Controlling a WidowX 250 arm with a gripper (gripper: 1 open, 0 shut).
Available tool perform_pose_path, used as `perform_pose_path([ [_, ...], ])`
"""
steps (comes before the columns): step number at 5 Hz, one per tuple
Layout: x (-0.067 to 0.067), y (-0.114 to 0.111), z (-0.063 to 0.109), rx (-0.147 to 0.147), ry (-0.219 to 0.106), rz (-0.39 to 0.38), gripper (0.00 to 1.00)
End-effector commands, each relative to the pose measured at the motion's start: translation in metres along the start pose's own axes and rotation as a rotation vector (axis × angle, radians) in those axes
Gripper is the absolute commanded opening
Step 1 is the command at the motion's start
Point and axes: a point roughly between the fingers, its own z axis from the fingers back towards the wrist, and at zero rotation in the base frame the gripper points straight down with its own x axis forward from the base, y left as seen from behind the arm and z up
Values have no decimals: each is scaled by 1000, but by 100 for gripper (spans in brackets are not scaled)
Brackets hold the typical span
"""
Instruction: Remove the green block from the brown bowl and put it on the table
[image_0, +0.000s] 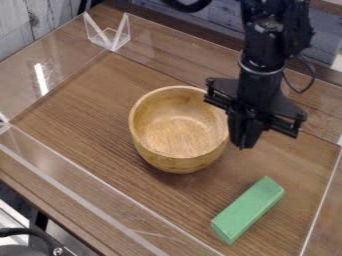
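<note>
the green block (249, 211) lies on the bench (107, 95), at five o'clock from the brown bowl (179, 127). the hand (247, 140) hangs beside the bowl's rim, grip unreadable.

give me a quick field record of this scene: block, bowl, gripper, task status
green block: lying flat on the table, near the front right corner, apart from the bowl
brown bowl: upright, nothing visible inside
gripper: pointing down beside the bowl's right rim, above the table, holding nothing; jaw opening cannot be told
task status: block is out of the bowl and on the table
</note>
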Motion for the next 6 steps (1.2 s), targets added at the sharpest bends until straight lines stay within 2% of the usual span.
perform_pose_path([
  [1, 17, 2, 17, -15, -42, 44, 100],
  [2, 24, 1, 19, -20, -41, 34, 100],
  [3, 28, 2, 16, -15, -27, 22, 100],
  [4, 26, 11, 18, -4, -7, 58, 100],
  [5, 27, 25, 22, 4, -4, 93, 100],
  [6, 28, 34, 15, 5, -4, 69, 100],
])
